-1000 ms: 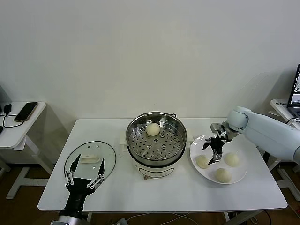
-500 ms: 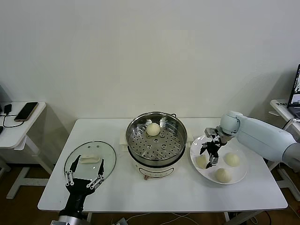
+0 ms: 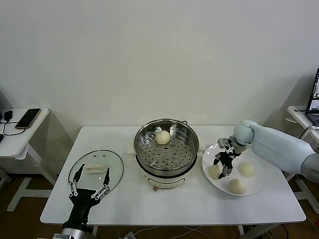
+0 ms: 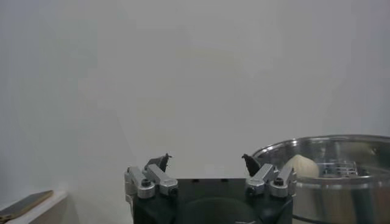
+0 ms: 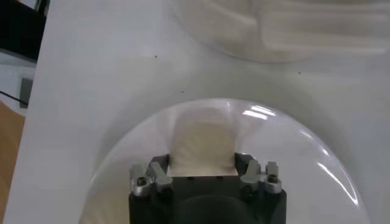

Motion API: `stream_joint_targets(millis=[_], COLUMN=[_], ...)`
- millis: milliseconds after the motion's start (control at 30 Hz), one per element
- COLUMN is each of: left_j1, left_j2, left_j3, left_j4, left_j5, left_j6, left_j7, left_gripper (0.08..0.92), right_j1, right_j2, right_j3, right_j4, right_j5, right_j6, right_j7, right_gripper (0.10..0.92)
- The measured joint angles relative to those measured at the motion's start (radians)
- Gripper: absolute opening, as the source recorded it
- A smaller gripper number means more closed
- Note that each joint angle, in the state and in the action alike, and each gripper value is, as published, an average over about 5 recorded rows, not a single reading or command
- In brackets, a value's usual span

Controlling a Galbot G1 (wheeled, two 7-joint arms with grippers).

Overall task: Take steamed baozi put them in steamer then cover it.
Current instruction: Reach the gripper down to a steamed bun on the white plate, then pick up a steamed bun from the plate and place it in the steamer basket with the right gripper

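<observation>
1. The steamer [image 3: 166,148] stands in the middle of the white worktop [image 3: 199,201], uncovered, with its perforated tray showing.
2. One bun [image 3: 162,137] lies on the tray, toward the back of the pot. The left wrist view shows this bun [image 4: 301,165] above the steel rim [image 4: 317,182].
3. The plate [image 3: 250,187] lies just to the right of the steamer. Three more buns are on it: one at the left [image 3: 215,172], one at the right [image 3: 246,169], one at the front [image 3: 237,185].
4. The right tool [image 3: 224,166] is down on the left bun of the plate. Its fingers [image 3: 218,158] stand on both sides of this bun.
5. In the right wrist view the bun [image 5: 203,143] sits between the two finger bases, and the right tool [image 5: 206,173] is closing on it. The bun rests on the plate [image 5: 304,146].
6. The left tool [image 3: 90,183] waits high at the front left of the worktop, over the near edge of the glass lid [image 3: 95,170]. Its fingers are spread wide and grasp nothing; the left wrist view shows the left tool [image 4: 207,161] the same way.
7. The lid lies flat on the worktop, to the left of the steamer and apart from it, with its white handle [image 3: 94,169] up.
8. A small side table [image 3: 17,134] with a phone [image 3: 27,118] on it stands to the left of the worktop.
</observation>
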Motion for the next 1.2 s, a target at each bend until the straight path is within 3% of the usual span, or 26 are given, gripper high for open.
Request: stream_joint_targets(millis=[367,667,967,1200], left_j1=[-0.013,-0.015,-0.021,-0.026], left_j2=[0.014,0.021,0.018,0.019], left_j3=[0.020,0.038,0.054,0.054], left_j4=[-0.014,-0.028,-0.038,-0.040], left_j5=[-0.002,-0.004,-0.003,-0.003], left_j6=[0.001,-0.004,-0.007,-0.005], left_j7=[-0.002,-0.004,-0.005,-0.006], left_gripper=[0.823,0.823,0.823,0.823], right_j1=[0.274,0.574,0.660,0.618], right_j2=[-0.048,0.031,0.188,0.329], right_j3=[-0.123,-0.262,-0.332,-0.367], right_j4=[0.139,0.273,0.326,0.284], right_j5=[0.065,0.203,0.365,0.429], right_j6=[0.007,-0.028,-0.107,-0.167], right_j7=[-0.113,-0.172,-0.094,-0.005], right_gripper=[0.677,0.663,0.653,0.645])
